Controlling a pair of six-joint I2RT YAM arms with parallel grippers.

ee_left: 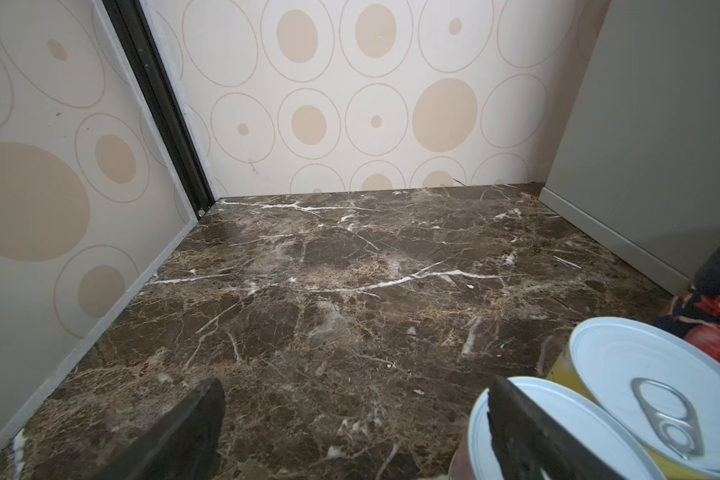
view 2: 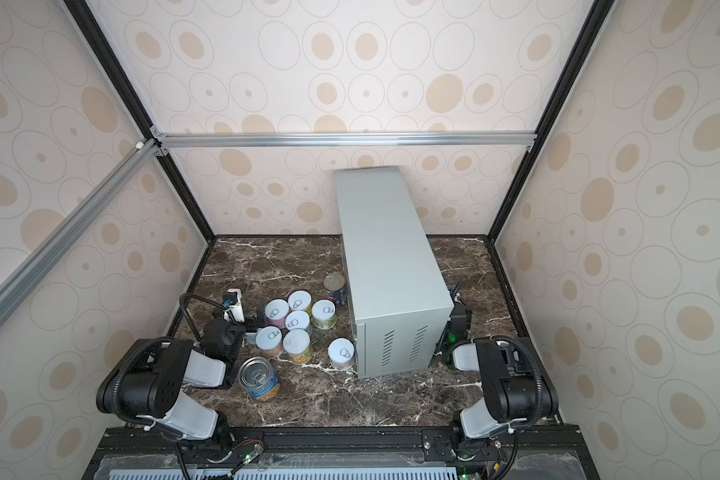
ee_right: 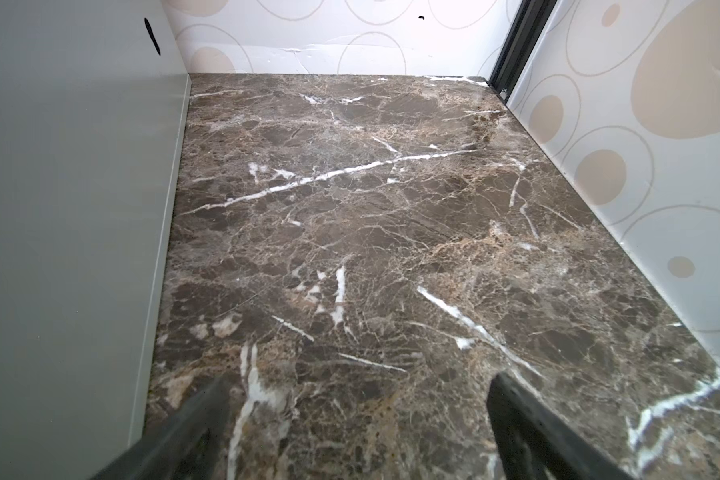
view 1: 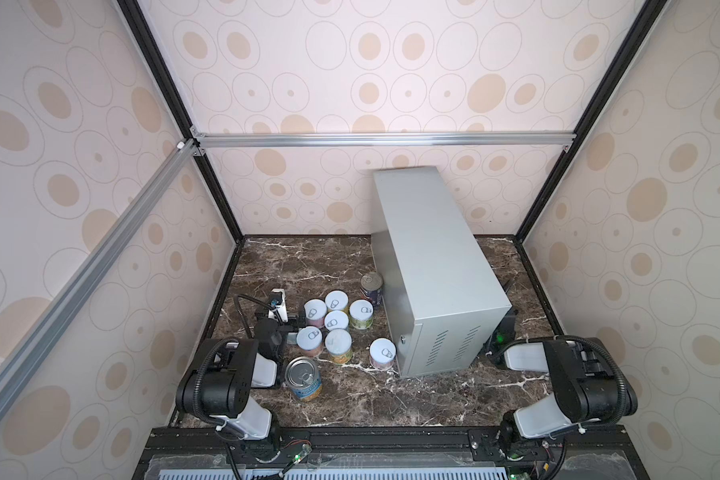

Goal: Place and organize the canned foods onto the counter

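Cans (view 1: 336,321) stand left of counter (view 1: 433,266) on marble (view 1: 292,262).

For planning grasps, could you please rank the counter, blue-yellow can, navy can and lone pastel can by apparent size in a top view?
1. counter
2. blue-yellow can, nearest the camera
3. navy can and lone pastel can: they look alike, and the navy one stands farther back, so unranked.

Beige circle-patterned wallpaper (view 1: 371,62) on three walls; aluminium rail (view 1: 383,139) across upper centre; dark brown white-veined marble surface (view 1: 371,399) lower centre; even light
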